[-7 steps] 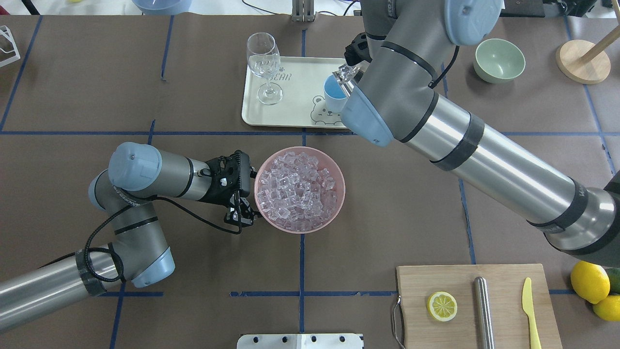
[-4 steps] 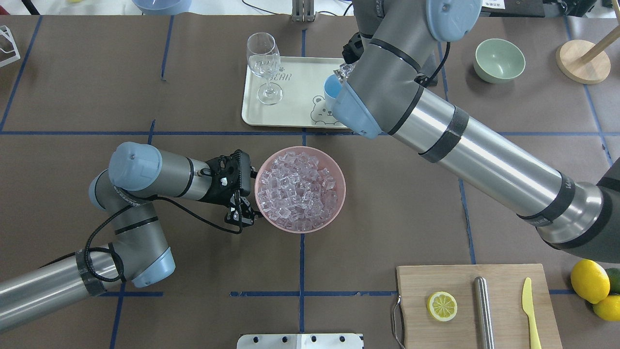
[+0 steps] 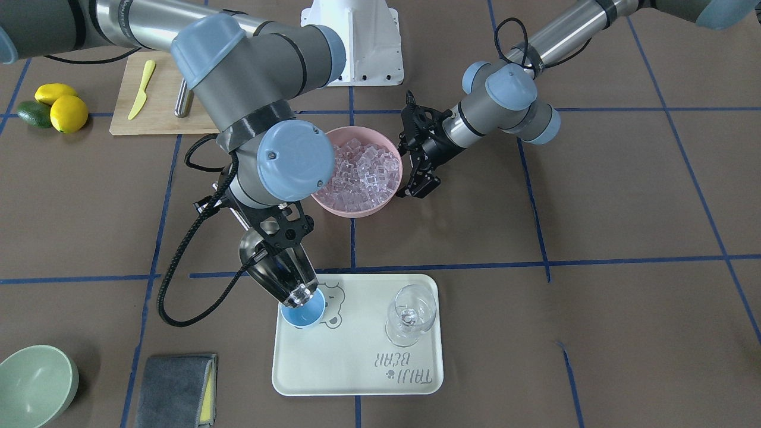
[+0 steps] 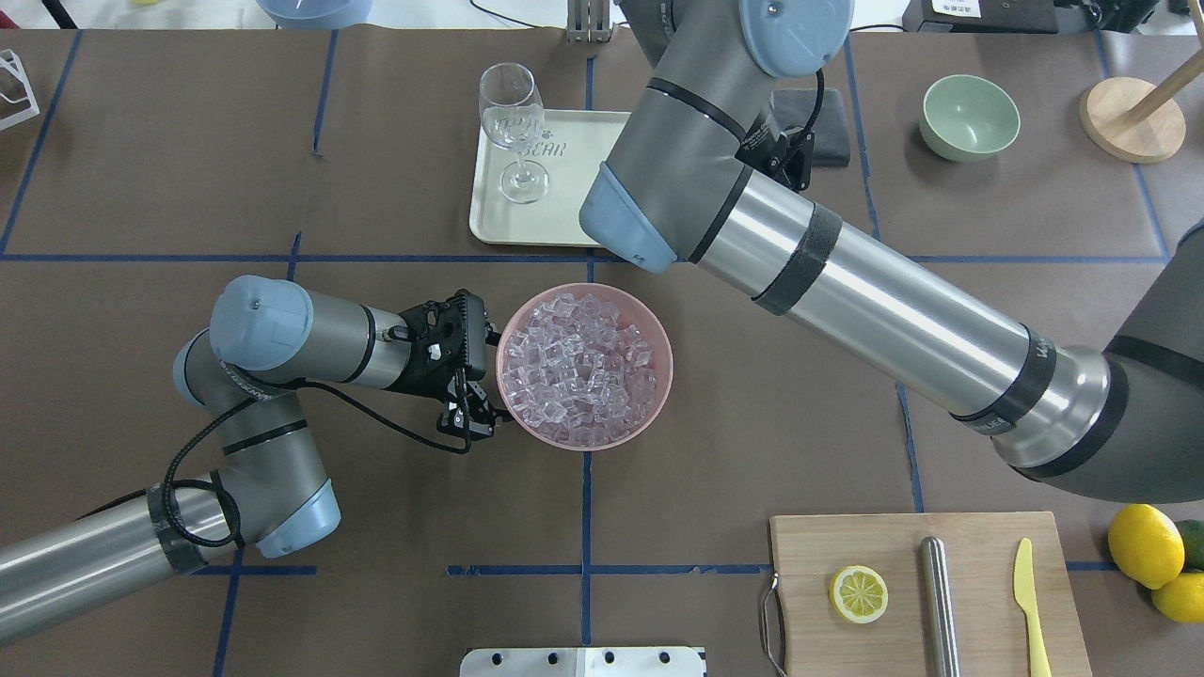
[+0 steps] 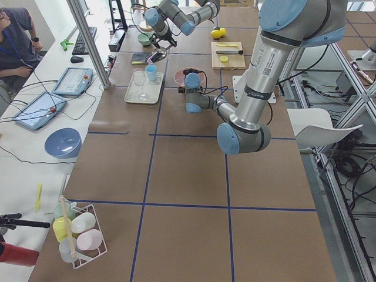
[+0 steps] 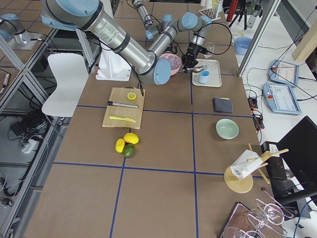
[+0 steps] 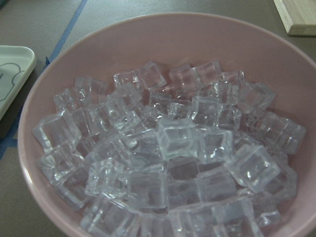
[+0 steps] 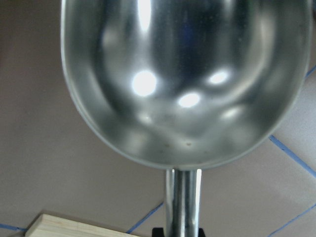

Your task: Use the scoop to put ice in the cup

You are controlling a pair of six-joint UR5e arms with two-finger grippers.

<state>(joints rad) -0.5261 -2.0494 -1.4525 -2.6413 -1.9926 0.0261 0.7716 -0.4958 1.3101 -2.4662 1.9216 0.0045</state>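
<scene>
Front-facing view: right gripper (image 3: pixel 284 252) fingers are clamped on the scoop (image 8: pixel 182 84) handle. The trough is tipped down with its lip over the cup (image 3: pixel 315 313). A couple of clear ice (image 3: pixel 302 292) cubes sit at the lip, right above the cup's mouth. Right wrist view: the shiny trough fills the frame and the handle runs down into the black gripper. The cup stands upright on a cream tray (image 3: pixel 357 368), at the bear print. A wine glass (image 3: pixel 409 321) is on the same tray, apart from the cup. Left gripper (image 3: pixel 419 185) is low, just beside the pink bowl (image 3: pixel 357 211) rim; its fingers are open. The bowl is heaped with ice cubes and sits between the tray and the robot base. A cutting board (image 3: pixel 148 119) lies further back.
</scene>
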